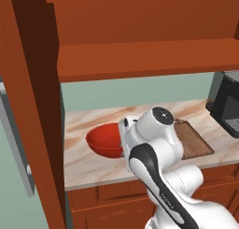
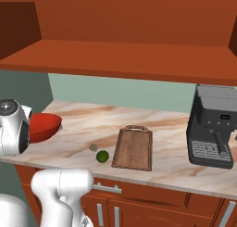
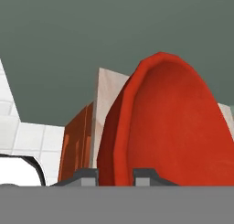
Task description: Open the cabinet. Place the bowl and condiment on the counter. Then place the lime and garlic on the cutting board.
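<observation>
The red bowl [image 1: 105, 139] [image 2: 45, 125] is at the left part of the marble counter [image 1: 88, 169] [image 2: 171, 168]; I cannot tell whether it rests there or hangs just above. In the hand view my gripper [image 3: 114, 175] is shut on the rim of the bowl [image 3: 173, 127]. The arm hides the gripper in both base views. The cabinet [image 1: 140, 60] stands open, its door [image 1: 28, 92] swung out at the left. The lime [image 2: 102, 156] and the garlic [image 2: 94, 147] lie on the counter just left of the cutting board [image 2: 134, 147] [image 1: 195, 140]. The condiment is out of view.
A dark coffee machine [image 2: 212, 126] [image 1: 226, 102] stands at the right end of the counter. Lower drawer fronts [image 2: 115, 207] run under the counter edge. The open door's grey handle [image 1: 14, 139] juts out at the left.
</observation>
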Tool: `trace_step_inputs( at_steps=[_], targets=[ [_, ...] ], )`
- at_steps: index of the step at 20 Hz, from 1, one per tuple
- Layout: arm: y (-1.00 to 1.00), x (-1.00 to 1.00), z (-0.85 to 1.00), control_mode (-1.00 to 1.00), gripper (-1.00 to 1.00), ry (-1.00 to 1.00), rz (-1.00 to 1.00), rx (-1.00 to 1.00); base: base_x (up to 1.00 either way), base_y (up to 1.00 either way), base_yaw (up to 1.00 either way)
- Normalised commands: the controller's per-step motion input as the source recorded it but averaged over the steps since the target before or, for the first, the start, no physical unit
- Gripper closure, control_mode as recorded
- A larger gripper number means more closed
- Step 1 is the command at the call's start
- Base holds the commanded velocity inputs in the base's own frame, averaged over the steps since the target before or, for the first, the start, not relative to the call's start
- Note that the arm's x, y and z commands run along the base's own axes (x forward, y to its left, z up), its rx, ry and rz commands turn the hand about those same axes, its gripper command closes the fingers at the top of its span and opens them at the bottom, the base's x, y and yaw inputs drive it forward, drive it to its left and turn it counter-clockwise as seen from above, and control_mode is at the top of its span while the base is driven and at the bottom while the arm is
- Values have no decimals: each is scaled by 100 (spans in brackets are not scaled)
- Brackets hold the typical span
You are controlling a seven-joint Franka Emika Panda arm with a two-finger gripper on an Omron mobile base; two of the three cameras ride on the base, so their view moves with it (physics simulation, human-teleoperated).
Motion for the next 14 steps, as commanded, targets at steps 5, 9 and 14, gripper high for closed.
trace_step_inputs(
  at_steps=[5, 9, 14],
  targets=[
    [0, 2, -24, -100, 100, -5, 0, 1, 0, 0, 0],
    [0, 5, -27, -100, 100, -11, 0, 1, 0, 0, 0],
    [1, 7, -33, -100, 100, -9, 0, 1, 0, 0, 0]
  ],
)
